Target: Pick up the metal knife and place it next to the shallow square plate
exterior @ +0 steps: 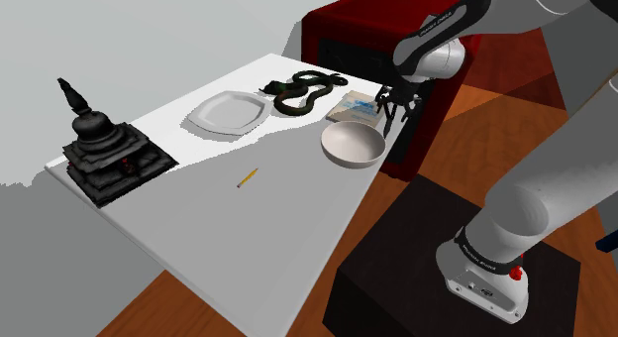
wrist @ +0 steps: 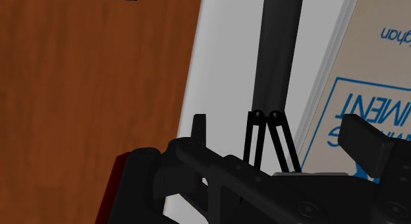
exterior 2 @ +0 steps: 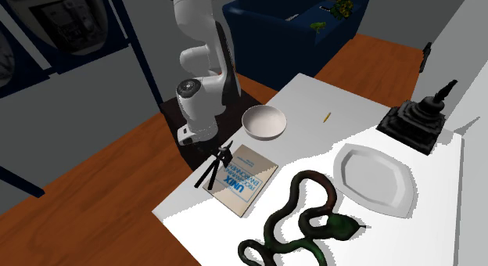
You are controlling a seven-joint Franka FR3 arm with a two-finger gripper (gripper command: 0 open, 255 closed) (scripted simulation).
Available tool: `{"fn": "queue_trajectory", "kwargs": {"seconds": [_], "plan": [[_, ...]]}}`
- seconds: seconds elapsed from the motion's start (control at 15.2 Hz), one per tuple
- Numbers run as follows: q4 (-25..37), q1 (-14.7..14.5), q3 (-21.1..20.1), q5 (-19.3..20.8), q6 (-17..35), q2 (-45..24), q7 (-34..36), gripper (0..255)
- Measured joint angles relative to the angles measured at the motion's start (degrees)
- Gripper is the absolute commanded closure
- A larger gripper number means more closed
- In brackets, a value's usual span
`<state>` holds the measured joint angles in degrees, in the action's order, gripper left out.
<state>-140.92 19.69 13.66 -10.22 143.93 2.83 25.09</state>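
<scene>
Wrist view first: where is the knife (wrist: 276, 51)?

It shows as a long dark bar lying flat on the white counter (wrist: 227, 58). It is just beside the book (wrist: 369, 71), in the strip between the book and the counter's edge. The gripper (wrist: 273, 120) hangs right over it with its fingers (wrist: 197, 124) spread wide, one on each side of the bar and neither touching it. So nothing is grasped.

And the plate?

In the shoulder view the plate (exterior: 230, 112) sits well apart from the book (exterior: 355, 109), beyond the green snake (exterior: 307, 92). No knife lies near it.

How far along is the task, then?

Early, I judge. The approach looks done: the second exterior view puts the gripper (exterior 2: 213, 169) at the book's (exterior 2: 242, 178) side nearest the arm's stand, low over the counter. Nearly everything else is left. The fingers must come down around the knife, close on it and lift. Then the knife must be carried away from the book, past the snake, and set down beside the plate (exterior 2: 374, 174).
</scene>
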Motion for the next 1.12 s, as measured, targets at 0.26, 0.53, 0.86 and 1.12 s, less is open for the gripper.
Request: {"fn": "queue_trajectory", "kwargs": {"seconds": [0.26,0.53,0.86,1.12], "plan": [[0.51,-0.30,-0.39,-0.13,0.22,0.56,0.06,255],[0.18,-0.12,-0.21,0.22,-0.09,0.95,0.39,255],[0.34,0.04,-0.13,0.58,-0.96,1.13,0.59,255],[1.08,0.25,-0.20,1.90,-3.84,3.02,1.82,255]]}}
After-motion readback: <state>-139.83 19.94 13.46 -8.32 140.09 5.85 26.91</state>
